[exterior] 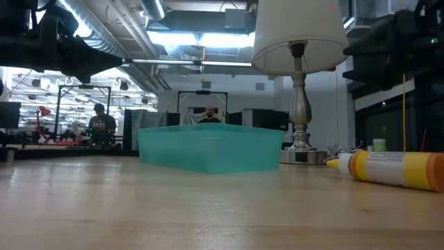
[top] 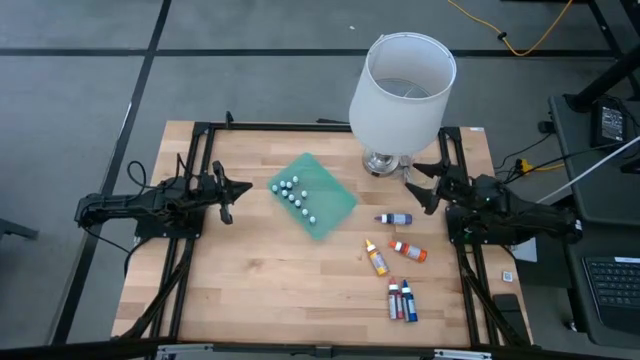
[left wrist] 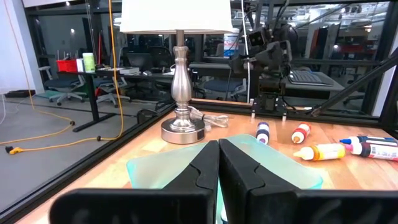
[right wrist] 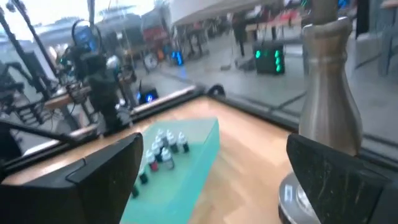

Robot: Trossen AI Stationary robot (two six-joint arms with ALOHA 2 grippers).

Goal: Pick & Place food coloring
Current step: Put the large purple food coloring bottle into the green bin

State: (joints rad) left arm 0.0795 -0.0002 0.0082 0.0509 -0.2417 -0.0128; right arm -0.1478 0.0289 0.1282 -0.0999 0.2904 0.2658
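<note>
Wooden slats make up the table [top: 250, 280], with a workshop beyond it. A green tray [top: 318, 197] at its centre holds a cluster of tiny white-capped bottles [top: 294, 194], seemingly the collecting spot for the food coloring. Five larger bottles lie loose on their sides toward the right: a purple one [top: 395, 218], a red-orange one [top: 409, 250], a yellow one [top: 376, 258], and a red and blue pair [top: 402, 300]. The right gripper [top: 422, 185] hovers beside the lamp [top: 398, 95], fingers spread wide and empty, near the purple bottle and probably best placed to take it. The left gripper [top: 226, 197] waits left of the tray, fingers pressed together.
</note>
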